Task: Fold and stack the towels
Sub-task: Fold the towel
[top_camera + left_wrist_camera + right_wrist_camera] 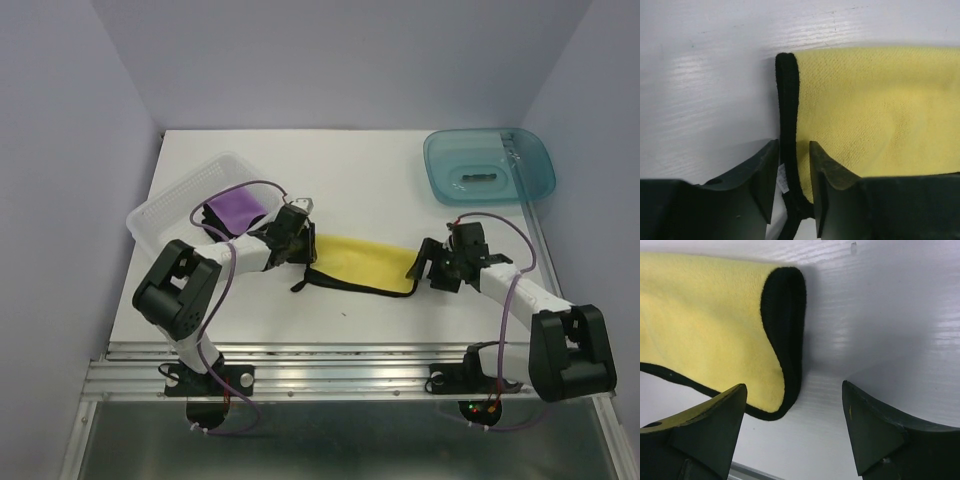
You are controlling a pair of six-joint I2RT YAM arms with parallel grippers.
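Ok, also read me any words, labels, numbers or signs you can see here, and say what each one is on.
No text can be read in any view.
The white tag at the edge of the yellow towel: too small and blurred to read.
The dark mark inside the teal tub: too small to tell whether it is lettering.

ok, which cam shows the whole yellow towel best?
Top external: the yellow towel shows whole, end to end. Left wrist catches only its black-edged left end; right wrist only the right end.
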